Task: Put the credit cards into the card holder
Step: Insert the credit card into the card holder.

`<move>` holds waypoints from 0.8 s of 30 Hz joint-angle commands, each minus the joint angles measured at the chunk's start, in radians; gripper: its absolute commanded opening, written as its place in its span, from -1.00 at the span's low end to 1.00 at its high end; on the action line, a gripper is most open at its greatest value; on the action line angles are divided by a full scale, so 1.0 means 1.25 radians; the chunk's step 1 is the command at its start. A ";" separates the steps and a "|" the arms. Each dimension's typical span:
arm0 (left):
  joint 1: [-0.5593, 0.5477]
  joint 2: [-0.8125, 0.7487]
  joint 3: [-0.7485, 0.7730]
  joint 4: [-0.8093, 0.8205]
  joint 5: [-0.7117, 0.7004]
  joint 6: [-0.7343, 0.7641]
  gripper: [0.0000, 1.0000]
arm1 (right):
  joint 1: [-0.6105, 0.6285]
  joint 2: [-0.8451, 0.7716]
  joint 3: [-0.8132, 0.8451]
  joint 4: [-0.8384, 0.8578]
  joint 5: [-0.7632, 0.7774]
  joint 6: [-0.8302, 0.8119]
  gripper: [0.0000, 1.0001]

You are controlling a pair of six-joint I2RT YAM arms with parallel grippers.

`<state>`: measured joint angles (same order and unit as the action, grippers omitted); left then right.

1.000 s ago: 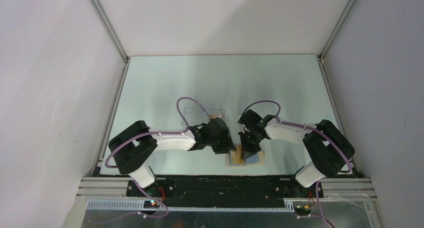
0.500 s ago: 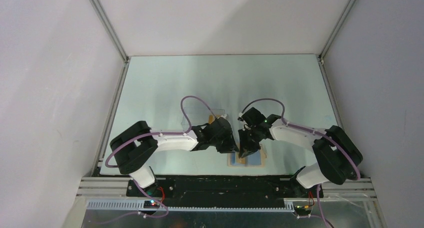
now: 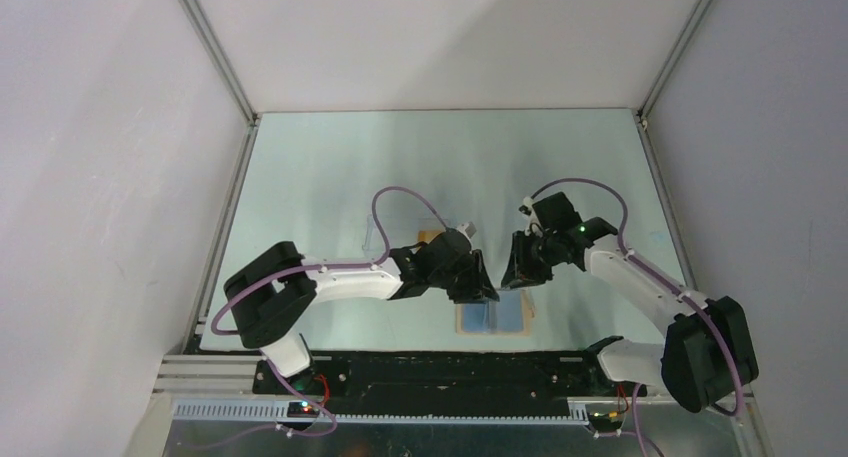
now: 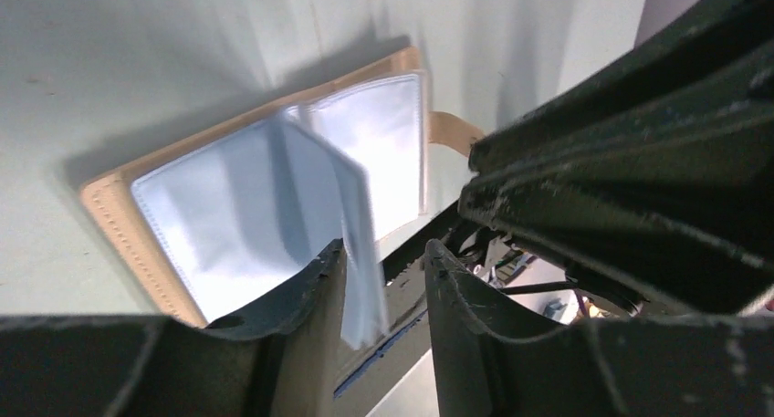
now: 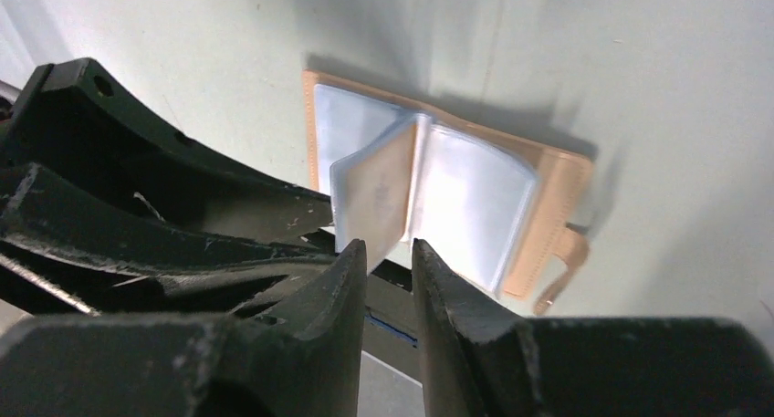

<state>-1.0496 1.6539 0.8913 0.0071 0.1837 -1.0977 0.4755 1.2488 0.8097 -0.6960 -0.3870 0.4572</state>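
The card holder (image 3: 505,317) lies open near the table's front edge: tan cover, blue-clear sleeves, snap tab (image 5: 568,257). In the left wrist view the holder (image 4: 219,207) has one loose sleeve page (image 4: 358,253) standing up between my left gripper's (image 4: 385,248) spread fingers, against the left one. My right gripper (image 5: 388,245) hovers just off the holder (image 5: 475,193), jaws a little apart and empty. The raised sleeve (image 5: 374,193) shows a tan-orange tint; I cannot tell if a card is in it. A small orange card (image 3: 430,236) peeks out behind my left arm.
A clear plastic box (image 3: 385,239) sits behind the left arm, partly hidden by it. Both grippers (image 3: 482,289) (image 3: 515,275) crowd close together over the holder's far edge. The metal frame rail (image 3: 440,362) runs just in front of the holder.
My right gripper has pulled back and to the right, off the holder. My left gripper has shifted right over the holder's left half, and the orange card on the holder no longer shows.
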 commanded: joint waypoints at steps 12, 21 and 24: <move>-0.035 0.172 0.145 0.081 0.153 0.004 0.00 | -0.135 -0.072 0.023 -0.076 -0.051 -0.078 -0.32; -0.037 0.232 0.186 0.086 0.171 -0.003 0.05 | -0.169 -0.094 0.012 -0.090 -0.058 -0.091 -0.26; -0.035 0.192 0.172 0.094 0.137 0.020 0.09 | -0.171 -0.097 0.011 -0.088 -0.063 -0.089 -0.21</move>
<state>-1.0931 1.9450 1.0943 0.0799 0.3794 -1.0981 0.2634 1.1587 0.8101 -0.7956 -0.4252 0.3592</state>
